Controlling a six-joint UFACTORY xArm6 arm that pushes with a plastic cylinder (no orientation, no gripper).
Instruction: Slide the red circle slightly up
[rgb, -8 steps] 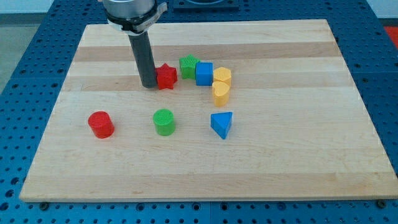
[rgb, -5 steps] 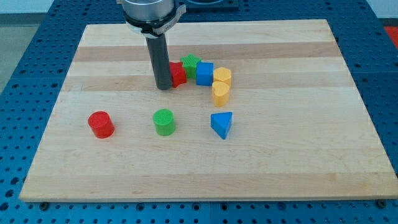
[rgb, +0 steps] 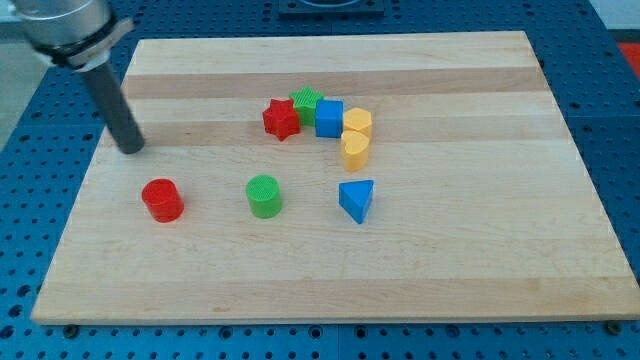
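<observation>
The red circle (rgb: 162, 200) is a short red cylinder standing on the wooden board (rgb: 330, 270) at the view's lower left. My tip (rgb: 131, 149) rests on the board above it and a little to its left, clearly apart from it. The rod slants up toward the view's top left corner. Nothing touches the red circle.
A green cylinder (rgb: 264, 195) stands to the right of the red circle. A blue triangle (rgb: 357, 200) lies further right. A red star (rgb: 281, 120), a green block (rgb: 305, 104), a blue cube (rgb: 328, 118) and two yellow blocks (rgb: 356, 124) (rgb: 355, 150) cluster near the board's middle top.
My tip has left the red star and swung far to the view's left, now near the board's left edge. The red star sits slightly right of where it first was.
</observation>
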